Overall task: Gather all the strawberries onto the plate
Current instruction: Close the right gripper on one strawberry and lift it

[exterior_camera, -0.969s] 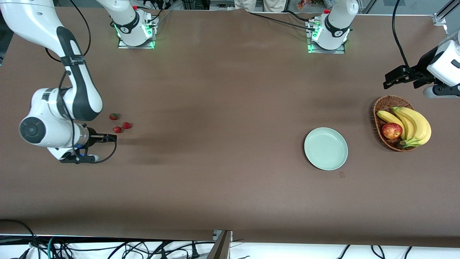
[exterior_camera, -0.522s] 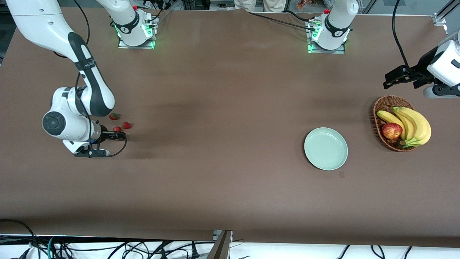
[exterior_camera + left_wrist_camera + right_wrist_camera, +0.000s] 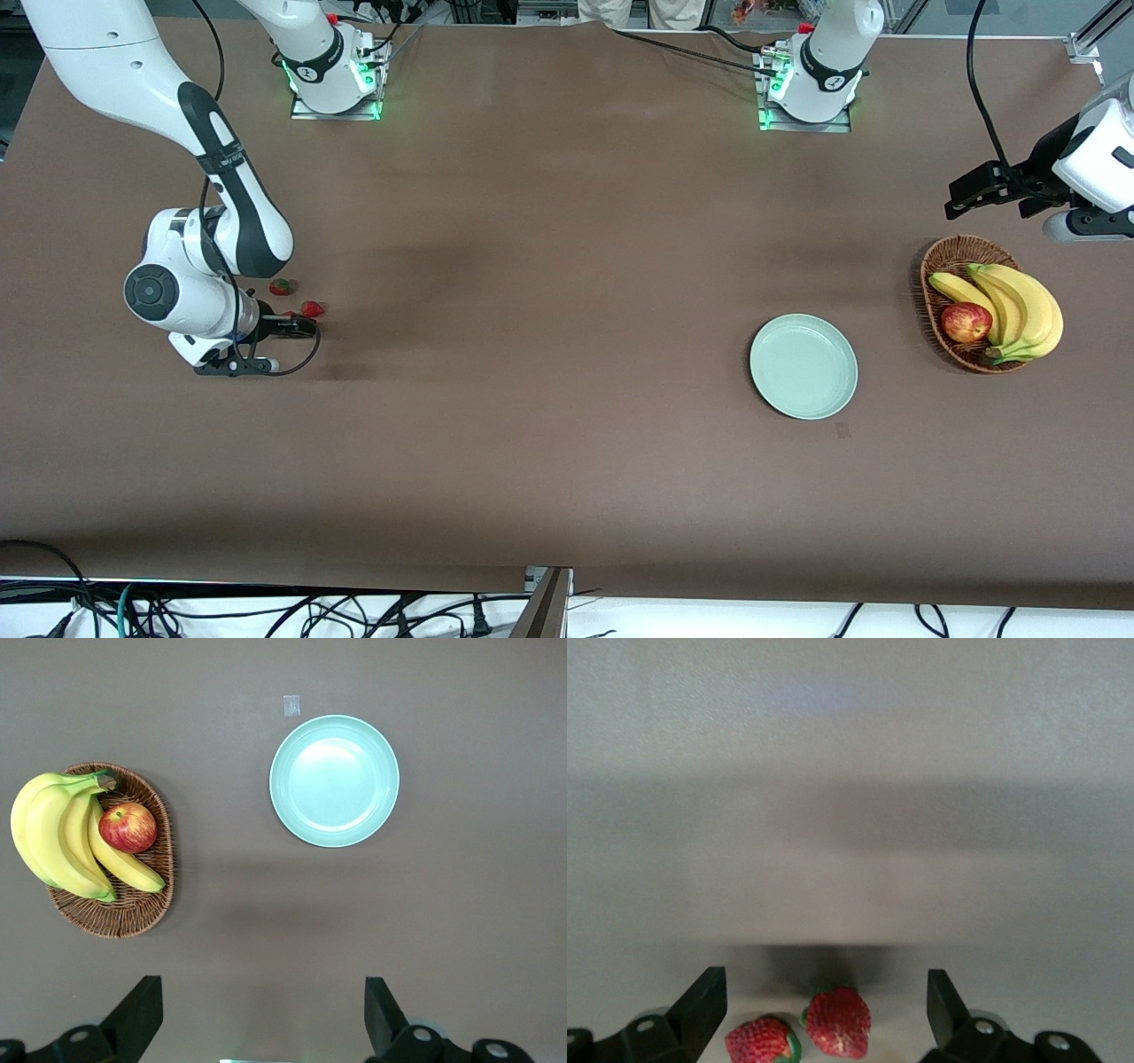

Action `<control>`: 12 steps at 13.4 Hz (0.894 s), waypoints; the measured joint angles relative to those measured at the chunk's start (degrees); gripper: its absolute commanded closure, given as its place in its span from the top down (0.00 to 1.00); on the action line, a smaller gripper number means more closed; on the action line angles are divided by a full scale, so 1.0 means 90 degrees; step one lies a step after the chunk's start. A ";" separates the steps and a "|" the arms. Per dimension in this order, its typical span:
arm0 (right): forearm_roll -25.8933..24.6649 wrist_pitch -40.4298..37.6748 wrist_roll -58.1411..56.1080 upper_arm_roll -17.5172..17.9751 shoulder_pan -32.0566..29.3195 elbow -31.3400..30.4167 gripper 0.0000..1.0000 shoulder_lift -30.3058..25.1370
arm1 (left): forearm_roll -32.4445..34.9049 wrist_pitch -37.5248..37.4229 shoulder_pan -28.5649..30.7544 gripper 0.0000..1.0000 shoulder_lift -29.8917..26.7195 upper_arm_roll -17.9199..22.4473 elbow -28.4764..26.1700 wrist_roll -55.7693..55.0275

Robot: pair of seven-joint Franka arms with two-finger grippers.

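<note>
Three strawberries lie near the right arm's end of the table: one (image 3: 281, 286), one (image 3: 312, 308), and one (image 3: 288, 314) mostly hidden by my right gripper (image 3: 299, 326). That gripper is open and low over them. In the right wrist view two strawberries (image 3: 837, 1020) (image 3: 762, 1041) sit between the open fingers of the right gripper (image 3: 825, 985), untouched. The mint-green plate (image 3: 803, 365) lies bare toward the left arm's end; it also shows in the left wrist view (image 3: 334, 780). My left gripper (image 3: 959, 202) (image 3: 263, 990) waits open and empty, up in the air beside the basket.
A brown wicker basket (image 3: 939, 266) (image 3: 133, 912) with bananas (image 3: 1019, 306) and a red apple (image 3: 966, 322) stands beside the plate at the left arm's end. A small tape mark (image 3: 842, 431) lies near the plate. Wide bare table separates the strawberries from the plate.
The right arm has swung in and its open gripper has moved over the strawberries, now covering most of the nearest one. The left arm has not moved.
</note>
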 measured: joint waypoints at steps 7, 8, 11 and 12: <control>-0.0001 0.0001 -0.0012 -0.0038 0.0000 -0.0157 0.70 -0.0071 | 0.0000 0.0000 0.0000 1.00 0.0000 0.0000 0.0000 0.0000; -0.0001 0.0001 -0.0012 -0.0038 0.0000 -0.0161 0.63 -0.0071 | 0.0000 0.0000 0.0000 1.00 0.0000 0.0000 0.0000 0.0000; -0.0001 0.0001 -0.0014 -0.0039 0.0000 -0.0165 0.54 -0.0071 | 0.0000 0.0000 0.0000 1.00 0.0000 0.0000 0.0000 0.0000; -0.0001 0.0001 -0.0014 -0.0039 0.0000 -0.0174 0.54 -0.0071 | 0.0000 0.0000 0.0000 1.00 0.0000 0.0000 0.0000 0.0000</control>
